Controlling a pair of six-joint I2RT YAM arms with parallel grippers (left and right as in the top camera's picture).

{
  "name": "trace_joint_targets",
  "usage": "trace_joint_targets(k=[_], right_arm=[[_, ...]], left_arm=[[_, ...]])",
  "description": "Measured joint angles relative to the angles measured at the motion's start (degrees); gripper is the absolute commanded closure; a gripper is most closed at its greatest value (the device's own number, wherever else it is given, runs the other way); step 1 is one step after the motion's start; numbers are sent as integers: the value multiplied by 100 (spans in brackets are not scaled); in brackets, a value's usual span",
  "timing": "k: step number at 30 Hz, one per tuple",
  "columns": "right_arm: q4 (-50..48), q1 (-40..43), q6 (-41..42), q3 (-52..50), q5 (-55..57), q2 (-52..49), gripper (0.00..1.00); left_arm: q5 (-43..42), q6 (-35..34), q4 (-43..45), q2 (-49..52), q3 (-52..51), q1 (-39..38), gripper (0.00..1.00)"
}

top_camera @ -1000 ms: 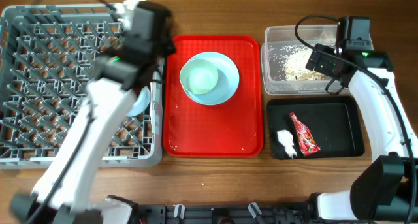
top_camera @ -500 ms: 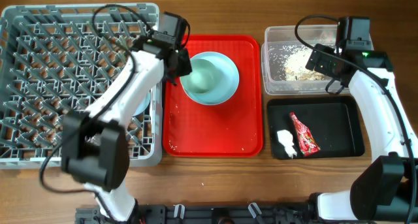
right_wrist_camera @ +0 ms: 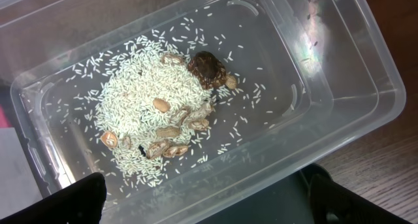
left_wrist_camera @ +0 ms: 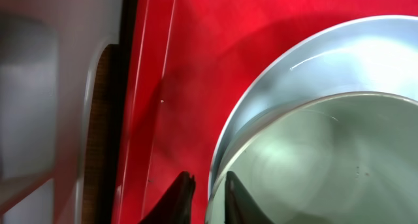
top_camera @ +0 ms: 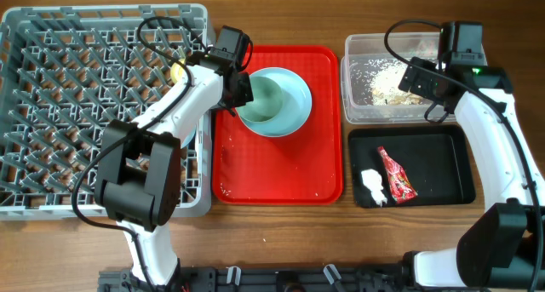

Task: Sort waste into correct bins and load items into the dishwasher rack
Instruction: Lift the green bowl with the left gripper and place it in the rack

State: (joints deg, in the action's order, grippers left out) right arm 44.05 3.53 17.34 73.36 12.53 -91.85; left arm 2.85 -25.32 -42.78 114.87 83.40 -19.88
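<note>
The pale green-blue bowl [top_camera: 266, 101] [left_wrist_camera: 326, 159] sits in the light blue plate [top_camera: 300, 113] [left_wrist_camera: 307, 61] on the red tray [top_camera: 272, 177]. My left gripper [top_camera: 238, 94] [left_wrist_camera: 208, 185] is at the bowl's left rim, one finger inside and one outside, closed on it. My right gripper [top_camera: 419, 79] [right_wrist_camera: 202, 201] hangs wide open over the clear tub [top_camera: 356, 49] [right_wrist_camera: 339, 54], which holds the rice scraps [top_camera: 383, 79] [right_wrist_camera: 150, 100]. The black tray [top_camera: 443, 156] holds the red-and-white wrapper [top_camera: 397, 174] and the white tissue [top_camera: 373, 186].
The grey dishwasher rack [top_camera: 77, 113] fills the left side, right against the red tray. A small yellow cup [top_camera: 177, 71] shows among its pegs beside my left arm. Bare wooden table [top_camera: 272, 232] runs along the front.
My left arm swung from over the rack to the red tray, then closed its fingers on the bowl's left rim. The right arm has not moved.
</note>
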Motion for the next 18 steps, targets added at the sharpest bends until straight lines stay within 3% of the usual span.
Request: trace_joint_targets(k=[3,12,16,18], right_arm=[[0,0,0,0,0,0,0],[0,2,0,0,0,0,0],[0,0,0,0,0,0,0],[0,2,0,0,0,0,0]], left_arm=[[-90,2,7,0,-22,-13,96],[-131,17,22,-83,-83,-146,96],[81,20,2,-693,63,-138,96],[643,22,55,-1274,201,-87,96]])
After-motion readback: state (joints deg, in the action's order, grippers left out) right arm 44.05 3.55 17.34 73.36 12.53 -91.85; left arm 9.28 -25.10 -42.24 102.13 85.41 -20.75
